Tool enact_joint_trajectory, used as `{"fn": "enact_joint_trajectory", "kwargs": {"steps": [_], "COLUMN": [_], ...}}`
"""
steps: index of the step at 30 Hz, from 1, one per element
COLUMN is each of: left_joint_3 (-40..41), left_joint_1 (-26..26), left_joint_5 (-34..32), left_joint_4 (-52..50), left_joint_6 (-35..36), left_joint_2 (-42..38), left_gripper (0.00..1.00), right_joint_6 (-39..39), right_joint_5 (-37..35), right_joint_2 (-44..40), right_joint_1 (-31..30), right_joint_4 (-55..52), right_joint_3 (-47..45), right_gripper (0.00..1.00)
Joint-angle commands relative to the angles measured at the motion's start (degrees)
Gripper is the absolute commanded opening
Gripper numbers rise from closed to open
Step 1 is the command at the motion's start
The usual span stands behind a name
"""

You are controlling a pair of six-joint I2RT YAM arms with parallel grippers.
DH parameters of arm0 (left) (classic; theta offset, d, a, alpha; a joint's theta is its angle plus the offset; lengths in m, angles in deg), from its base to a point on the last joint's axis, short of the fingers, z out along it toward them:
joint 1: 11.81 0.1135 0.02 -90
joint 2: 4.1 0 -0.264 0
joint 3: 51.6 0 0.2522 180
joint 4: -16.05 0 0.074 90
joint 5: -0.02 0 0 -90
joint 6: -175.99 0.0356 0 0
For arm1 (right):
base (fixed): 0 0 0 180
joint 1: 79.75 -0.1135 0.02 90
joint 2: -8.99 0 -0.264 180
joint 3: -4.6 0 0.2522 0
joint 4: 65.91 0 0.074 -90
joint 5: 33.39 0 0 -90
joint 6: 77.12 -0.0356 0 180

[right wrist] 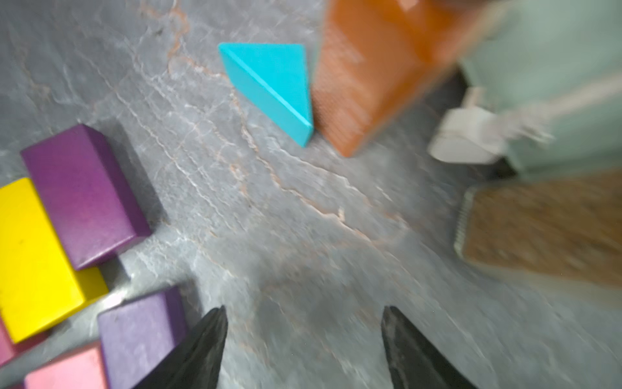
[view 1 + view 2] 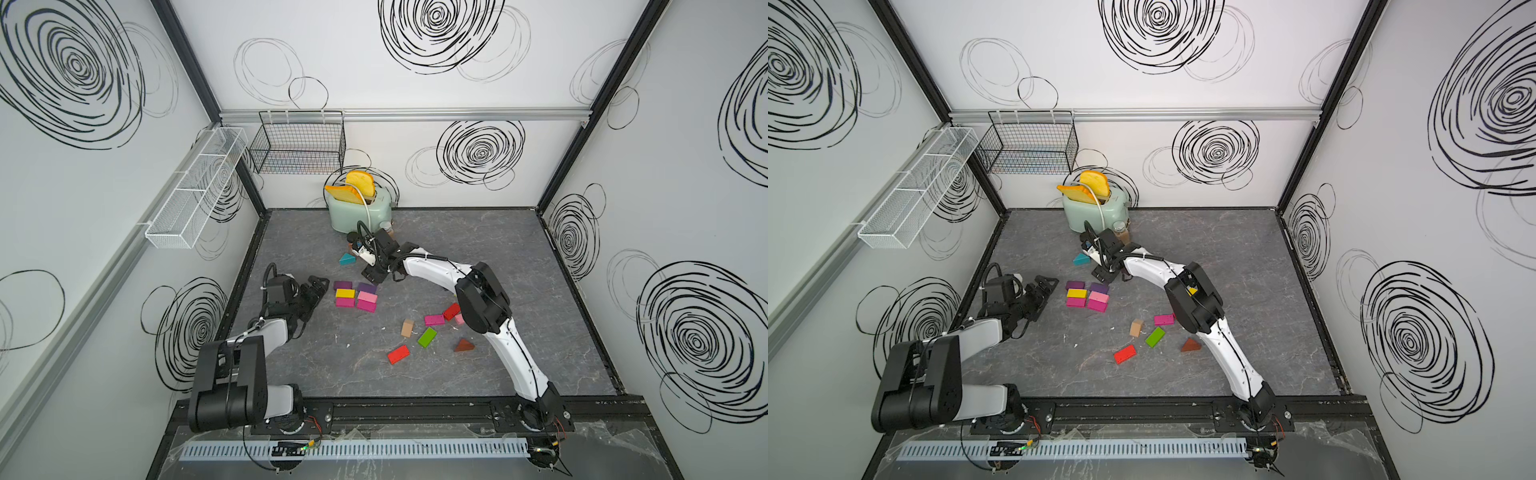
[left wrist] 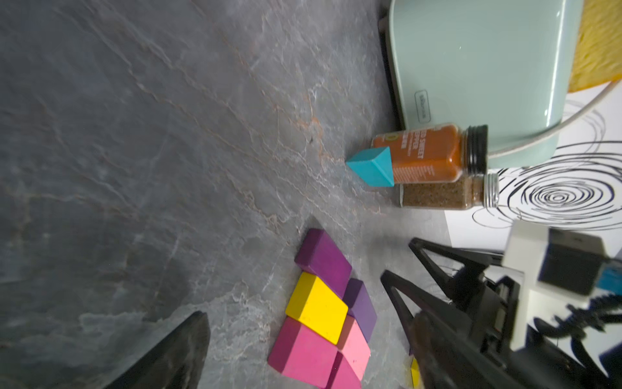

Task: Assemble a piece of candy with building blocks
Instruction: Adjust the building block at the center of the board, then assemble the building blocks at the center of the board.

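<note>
Observation, remote station. The right gripper (image 1: 304, 310) stands with its jaws apart and nothing between them, low over bare tabletop (image 2: 519, 257). The left gripper (image 2: 323, 287) is spread wide and empty, just left of the assembled bricks in both top views.

Item of concern: the teal triangle (image 2: 347, 259). In a top view it lies left of and slightly above the right gripper, below the toaster (image 2: 361, 212). The right arm is nearer; the left gripper sits lower in the frame, with the brick cluster closer to it than the triangle is.

In the right wrist view the triangle (image 1: 269, 87) lies ahead of the jaws, its long edge running obliquely across their line. One short face rests against the orange spice jar (image 1: 370, 74).

Obstruction: I judge that jar the main hazard, since a finger has little room on that side. A second, brown-filled jar (image 1: 545, 229) stands near, apart from the triangle.

Other items: the cluster holds purple, yellow (image 2: 345, 293), pink and magenta bricks, touching one another. A red brick (image 2: 398, 354), green brick (image 2: 427, 337), tan block (image 2: 407, 328) and brown triangle (image 2: 464, 345) lie scattered lower right, well apart.
</note>
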State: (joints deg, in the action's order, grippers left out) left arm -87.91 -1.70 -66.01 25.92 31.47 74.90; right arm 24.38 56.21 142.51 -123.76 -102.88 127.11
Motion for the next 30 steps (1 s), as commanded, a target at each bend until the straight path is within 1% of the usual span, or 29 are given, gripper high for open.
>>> {"fn": "enact_joint_trajectory", "kwargs": {"steps": [1, 4, 8, 11, 15, 20, 26, 30], "left_joint_3": [2.43, 3.39, 4.09, 2.83, 0.9, -2.58, -5.81, -6.2], "left_joint_1": [0.06, -0.66, -0.73, -1.29, -3.13, -4.55, -5.43, -7.3], "left_joint_5": [-4.49, -5.79, -6.56, -6.66, -6.95, -6.92, -5.37, -4.37], "left_joint_4": [15.47, 24.85, 35.93, 38.27, 38.77, 40.26, 40.9, 41.06], "left_joint_6": [-5.86, -9.05, -12.79, -13.2, -12.31, -10.9, -9.82, -9.64], "left_joint_2": [1.64, 6.43, 13.56, 16.9, 19.61, 24.18, 29.0, 30.76], "left_gripper": [0.98, 0.98, 0.98, 0.98, 0.98, 0.98, 0.98, 0.98], "right_joint_6": [-5.41, -7.96, -11.59, -13.97, -15.83, -17.14, -16.92, -16.93], "right_joint_5": [0.68, 2.76, 5.62, 6.57, 6.86, 9.83, 10.93, 11.7], "right_joint_2": [-11.54, -18.49, -25.72, -29.57, -31.1, -32.45, -34.08, -34.46], "right_joint_1": [1.95, 2.0, 1.82, 2.12, 3.42, 5.75, 7.05, 7.78], "right_joint_4": [5.97, 9.35, 12.5, 14.61, 15.63, 18.29, 19.21, 19.86], "right_joint_3": [-8.68, -17.07, -25.93, -31.4, -35.66, -39.92, -41.76, -42.47], "right_gripper": [0.79, 0.83, 0.92, 0.99, 0.99, 0.99, 0.99, 0.99]}}
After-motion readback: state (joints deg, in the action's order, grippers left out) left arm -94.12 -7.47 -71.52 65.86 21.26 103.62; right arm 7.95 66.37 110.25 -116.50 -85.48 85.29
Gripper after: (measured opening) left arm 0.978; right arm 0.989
